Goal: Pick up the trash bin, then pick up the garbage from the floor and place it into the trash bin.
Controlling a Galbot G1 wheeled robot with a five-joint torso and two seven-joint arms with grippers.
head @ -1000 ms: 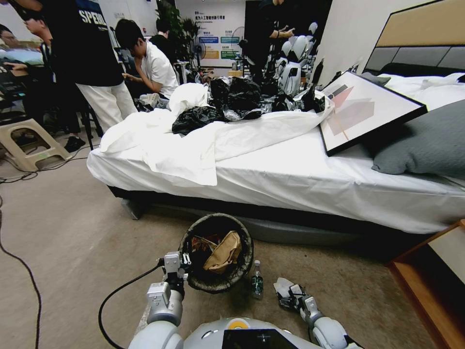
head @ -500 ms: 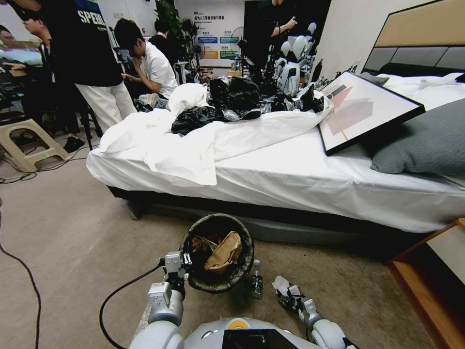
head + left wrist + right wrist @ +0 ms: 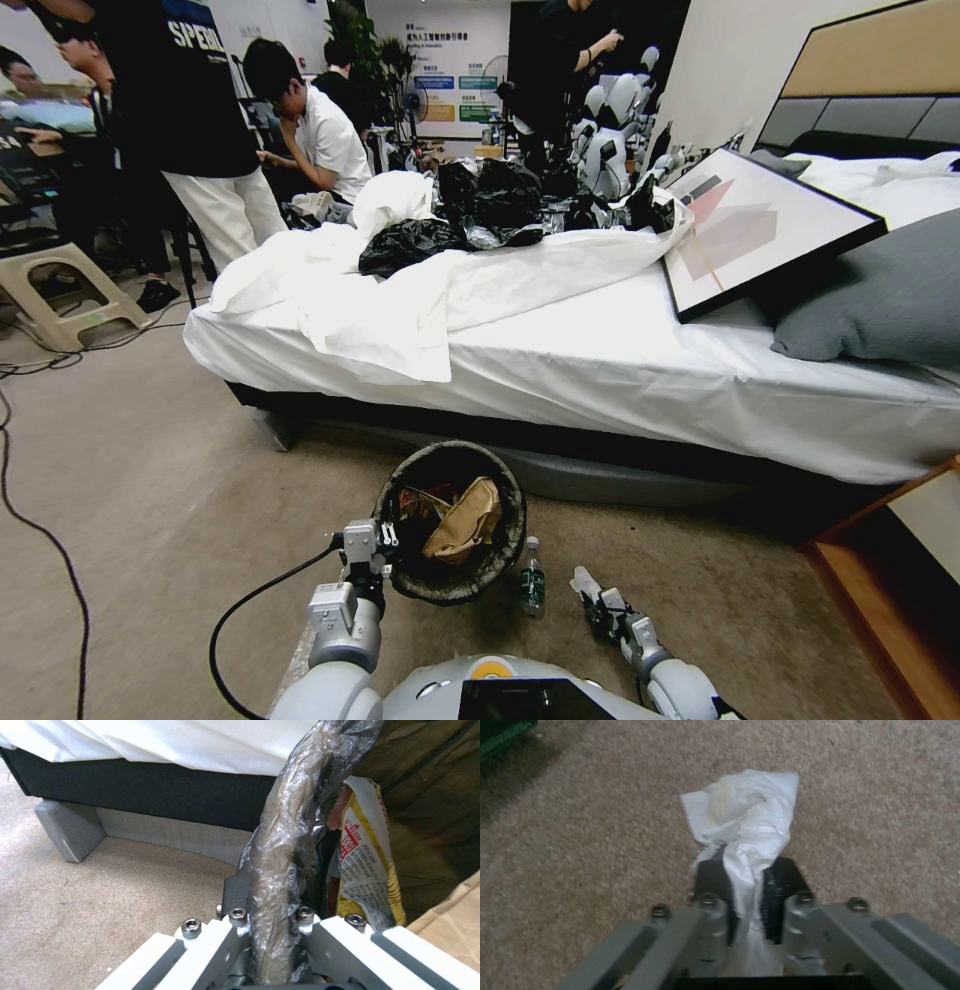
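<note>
Right gripper (image 3: 747, 903) fingers pinch a soft, light white tissue (image 3: 745, 817); left gripper (image 3: 270, 924) fingers clamp the trash bin (image 3: 450, 520) at its bag-wrapped rim, likely slippery.

A small round bin (image 3: 450, 522) with a dark bag over its rim sits on the beige carpet (image 3: 150, 470), near the robot. Inside the bin lie a brown paper bag (image 3: 462, 520) and some red scraps. The left gripper (image 3: 372, 545) is at the bin's left rim and grips it. Just right of the bin stands a little bottle (image 3: 532, 577) with a green label. Farther right, low over the carpet, the right gripper (image 3: 597, 600) pinches a white tissue (image 3: 584, 582). Behind the bin is a bed (image 3: 620, 370) with white sheets. Black bags (image 3: 470, 215) are piled at its far end. A framed picture (image 3: 755, 225) leans on a grey pillow (image 3: 885, 295) at the right.
</note>
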